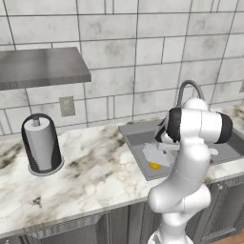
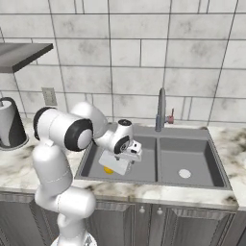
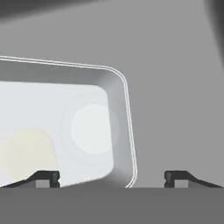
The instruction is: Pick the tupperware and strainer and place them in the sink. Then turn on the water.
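Note:
The tupperware (image 2: 114, 163) lies in the left basin of the sink (image 2: 144, 129), slightly tilted, pale and translucent. Something yellow (image 2: 109, 170) shows at its lower edge. My gripper (image 2: 128, 156) hangs just above it and stands open. In the hand view the fingertips (image 3: 48, 177) are wide apart around my gripper (image 3: 112, 177), and the tupperware (image 3: 65, 127) sits below them towards the left, not gripped. From the left base the tupperware (image 1: 153, 155) shows beside my arm. The strainer is the yellow thing partly under the tupperware. No water shows at the faucet (image 2: 161, 108).
A paper towel holder (image 1: 42, 143) stands on the marble counter at the left, under a metal shelf (image 1: 40, 66). The right basin (image 2: 192, 153) holds just its drain (image 2: 185, 173). The tiled wall rises close behind the faucet (image 1: 188, 88).

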Controlling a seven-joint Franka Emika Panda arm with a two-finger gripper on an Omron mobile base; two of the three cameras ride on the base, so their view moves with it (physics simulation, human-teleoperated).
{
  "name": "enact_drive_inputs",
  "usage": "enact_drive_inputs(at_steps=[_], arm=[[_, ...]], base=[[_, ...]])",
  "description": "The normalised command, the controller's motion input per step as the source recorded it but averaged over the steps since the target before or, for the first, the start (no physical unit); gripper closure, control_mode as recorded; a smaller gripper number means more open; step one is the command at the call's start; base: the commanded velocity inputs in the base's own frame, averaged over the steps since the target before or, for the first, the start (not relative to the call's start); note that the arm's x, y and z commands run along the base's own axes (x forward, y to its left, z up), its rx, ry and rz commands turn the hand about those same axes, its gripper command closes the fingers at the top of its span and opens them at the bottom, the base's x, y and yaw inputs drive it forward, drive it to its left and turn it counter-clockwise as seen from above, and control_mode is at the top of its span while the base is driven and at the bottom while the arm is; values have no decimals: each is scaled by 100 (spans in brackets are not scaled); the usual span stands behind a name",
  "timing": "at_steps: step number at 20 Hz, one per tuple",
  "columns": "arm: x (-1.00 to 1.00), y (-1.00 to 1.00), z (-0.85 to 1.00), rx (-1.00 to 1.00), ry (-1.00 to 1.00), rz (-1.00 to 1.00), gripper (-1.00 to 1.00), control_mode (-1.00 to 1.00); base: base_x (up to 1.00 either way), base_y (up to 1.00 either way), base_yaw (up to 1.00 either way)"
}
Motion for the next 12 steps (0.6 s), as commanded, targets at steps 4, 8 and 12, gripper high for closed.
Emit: enact_drive_inputs(at_steps=[4, 8, 12], arm=[[-25, 0, 88, 1, -18, 0, -100, -100], [-21, 5, 73, 0, -6, 1, -100, -100], [-20, 19, 46, 0, 0, 6, -100, -100]], base=[[0, 0, 0], [0, 0, 0], [0, 0, 0]])
